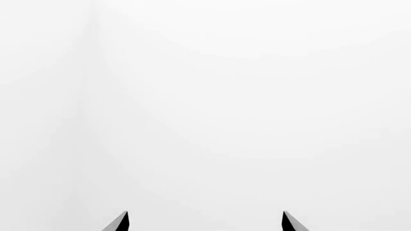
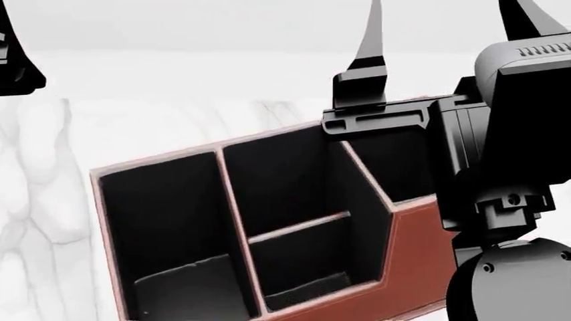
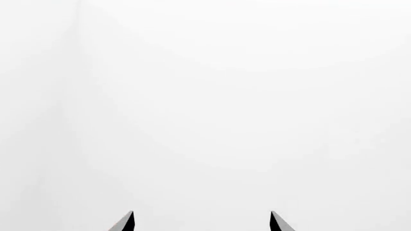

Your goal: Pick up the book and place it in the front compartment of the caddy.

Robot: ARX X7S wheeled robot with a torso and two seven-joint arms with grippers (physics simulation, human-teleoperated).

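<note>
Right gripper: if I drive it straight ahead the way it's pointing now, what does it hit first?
Nothing that shows. In its wrist view the right gripper has its fingertips apart and faces only blank white. The caddy is not in that line. Depth is unclear.

The right arm is made of matte black, blocky housings, with a grey top part that carries a row of small vent slits. Above the caddy, its lower joint is a rounded dark shell with small round screws. The right gripper has thin, black, blade-like fingers that taper to points. In both wrist views only two dark pointed fingertips show.
</note>
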